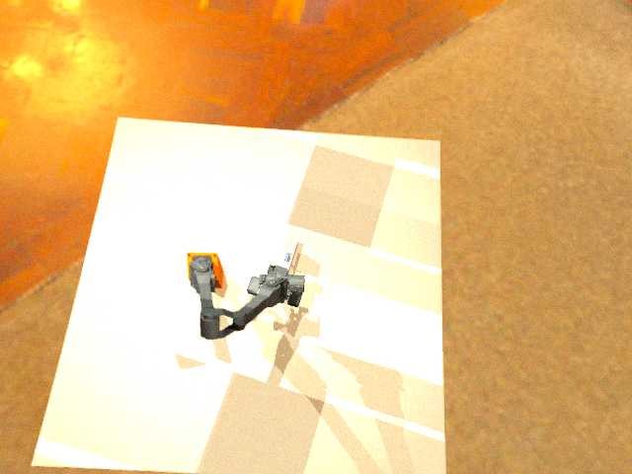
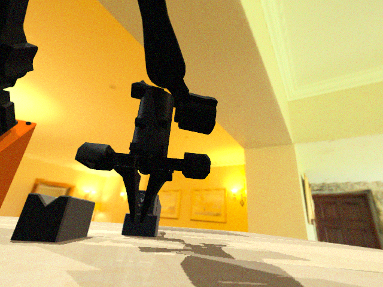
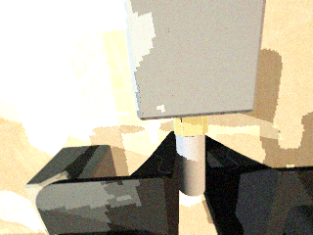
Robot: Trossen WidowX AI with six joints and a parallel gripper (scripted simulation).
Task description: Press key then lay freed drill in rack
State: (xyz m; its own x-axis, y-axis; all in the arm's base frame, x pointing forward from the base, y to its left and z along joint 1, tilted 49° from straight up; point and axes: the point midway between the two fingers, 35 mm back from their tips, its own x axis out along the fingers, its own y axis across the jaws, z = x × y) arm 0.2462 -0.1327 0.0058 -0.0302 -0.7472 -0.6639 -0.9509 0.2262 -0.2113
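Observation:
The drill [image 3: 192, 164] shows in the wrist view as a pale round shank with a yellow collar at the face of the grey holder block [image 3: 196, 59] [image 2: 149, 229]. My gripper [image 3: 183, 137] [image 2: 137, 219] points down and is shut on the drill's shank, a finger on each side. The drill's far end is hidden inside the block. A small blue piece [image 1: 287, 257], perhaps the key, shows on the block in the top view; its height cannot be told. The dark rack [image 2: 77, 217] with a V-notch in its top stands left of the block in the exterior view.
The arm's orange base mount [image 1: 219, 273] [image 2: 12, 160] stands on the pale table [image 1: 168, 194], left of the gripper. The arm's elbow [image 1: 209, 325] bends over the table. The table edge runs around the scene, with brown floor beyond it. Broad shadows cross the table.

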